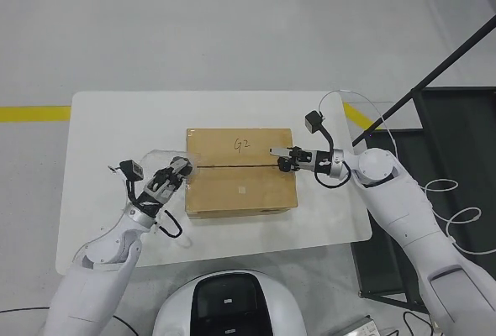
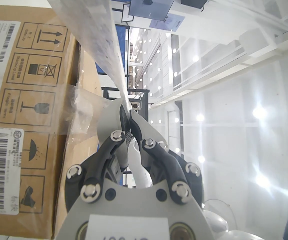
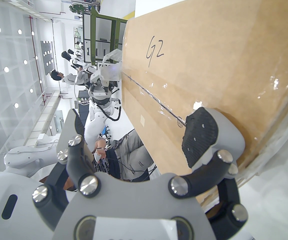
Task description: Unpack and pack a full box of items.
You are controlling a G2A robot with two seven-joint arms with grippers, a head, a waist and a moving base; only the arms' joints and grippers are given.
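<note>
Two claws are set at opposite ends of the closed cardboard box [image 1: 241,172], which is placed near the middle of the white counter [image 1: 105,126] with its long axis running across, from one arm toward the other. The taped seam [image 1: 241,165] is seen along that same axis, between the two top flaps. At the box's left end, the left claw [image 2: 129,116] is pinched tight on a strip of clear tape [image 2: 93,26], which is drawn up and away from the end face, where crumpled film [image 2: 80,106] is seen clinging to the cardboard. At the right end, the right claw [image 3: 136,131] is spread wide and nothing is held in it; one pad [image 3: 199,136] is laid on the box top just beside the seam's end, the other finger standing well apart. The step is judged to be stripping the seal, early in unpacking. Since the seam lies from the left claw toward the right one, a pull along that line is called for, with the box steadied from the right.
</note>
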